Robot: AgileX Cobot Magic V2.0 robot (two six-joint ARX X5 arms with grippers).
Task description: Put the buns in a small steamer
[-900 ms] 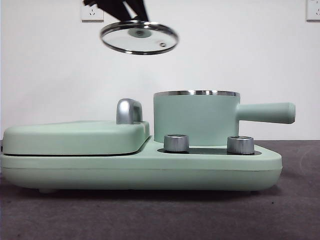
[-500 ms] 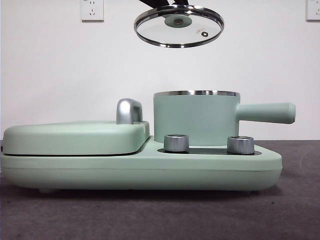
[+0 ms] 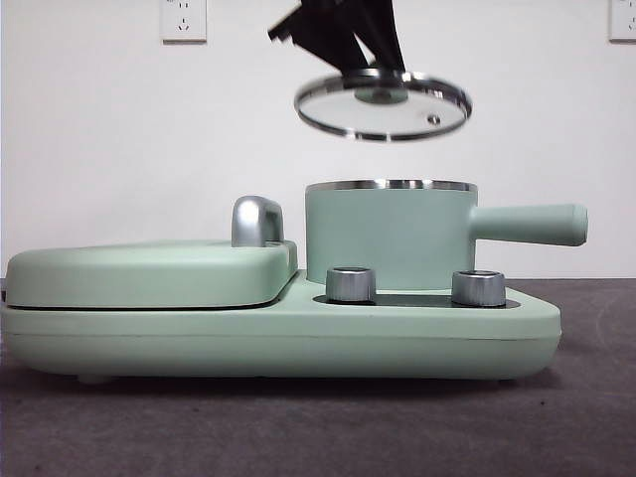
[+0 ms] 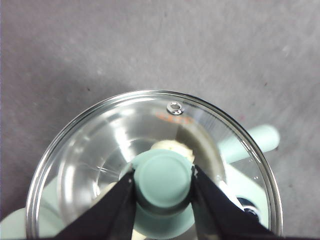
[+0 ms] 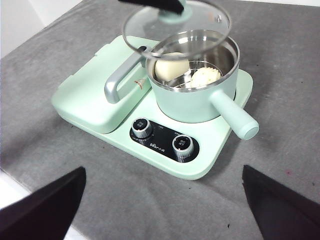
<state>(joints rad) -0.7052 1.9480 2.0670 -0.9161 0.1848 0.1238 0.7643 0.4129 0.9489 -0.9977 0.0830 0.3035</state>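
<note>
Your left gripper (image 4: 162,182): jaws clamped on green knob of glass lid (image 3: 383,104), lid hanging above small steamer (image 3: 390,234), clear of rim. Both buns (image 5: 172,66) inside steamer, side by side. Your right gripper (image 5: 160,200): jaws spread wide, holding nothing, well apart from cooker base (image 3: 298,333).

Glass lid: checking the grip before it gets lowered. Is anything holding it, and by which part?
The left gripper holds the glass lid by its green knob, above the small steamer. The right gripper holds nothing.
</note>
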